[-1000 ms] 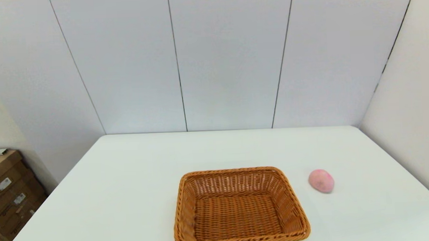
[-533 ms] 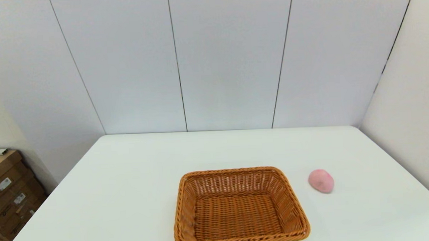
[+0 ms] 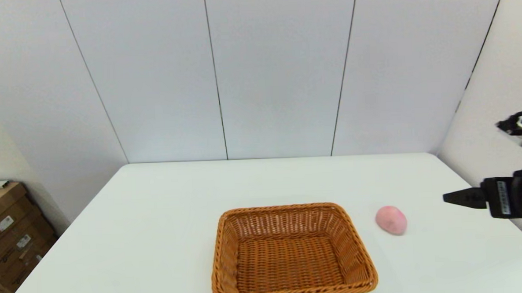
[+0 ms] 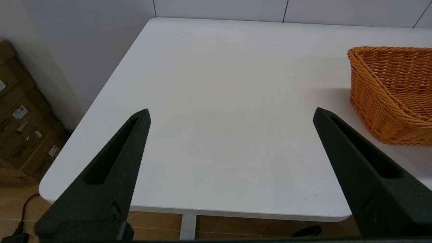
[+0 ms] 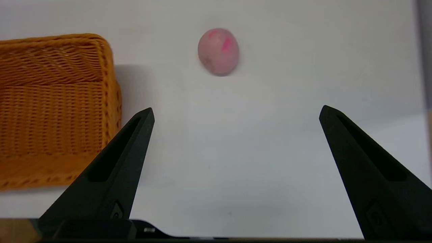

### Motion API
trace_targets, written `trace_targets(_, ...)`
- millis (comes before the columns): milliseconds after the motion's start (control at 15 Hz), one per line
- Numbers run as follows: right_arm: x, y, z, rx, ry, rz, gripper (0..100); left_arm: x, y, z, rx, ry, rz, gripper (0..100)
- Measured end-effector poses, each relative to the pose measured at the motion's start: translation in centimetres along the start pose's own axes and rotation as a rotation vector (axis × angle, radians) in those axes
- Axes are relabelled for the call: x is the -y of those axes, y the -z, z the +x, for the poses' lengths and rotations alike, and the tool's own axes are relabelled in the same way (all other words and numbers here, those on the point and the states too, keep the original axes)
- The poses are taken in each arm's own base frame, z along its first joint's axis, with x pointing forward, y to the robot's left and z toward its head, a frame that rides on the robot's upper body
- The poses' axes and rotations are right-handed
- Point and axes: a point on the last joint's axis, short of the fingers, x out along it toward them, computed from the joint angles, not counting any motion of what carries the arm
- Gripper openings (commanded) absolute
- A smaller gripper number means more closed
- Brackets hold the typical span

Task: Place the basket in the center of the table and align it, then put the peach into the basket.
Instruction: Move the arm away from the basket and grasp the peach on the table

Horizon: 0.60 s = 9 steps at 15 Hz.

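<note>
Right claw [image 3: 459, 197] just entered right of the small pink peach [image 3: 391, 220], fingers apart; orange-brown wicker basket [image 3: 292, 253] empty, so pickup likely next.

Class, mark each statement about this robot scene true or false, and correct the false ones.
1. The peach lies inside the basket. False: it lies on the table, to the basket's right, apart from it.
2. The right pincer is open and holds nothing. True.
3. The basket is empty. True.
4. The left pincer grips the basket's rim. False: it is open over bare table, with the basket off to one side.
5. The right pincer touches the peach. False: in the right wrist view, bare table shows between the peach and the fingertips.
</note>
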Motion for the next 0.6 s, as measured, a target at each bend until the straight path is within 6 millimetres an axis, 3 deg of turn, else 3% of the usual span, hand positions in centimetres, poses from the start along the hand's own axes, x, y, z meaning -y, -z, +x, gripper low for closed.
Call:
trace_targets(267,-0.7,-1.2,7.7,-0.145,0.017,0.026,100,0.0,0.0,0.0,0.000,0.000,-0.002,100)
trace_targets(600,-1.0,-0.9,14.1,-0.203,0.049,0.027,100,0.0,0.0,0.0,0.000,0.000,-0.002,100)
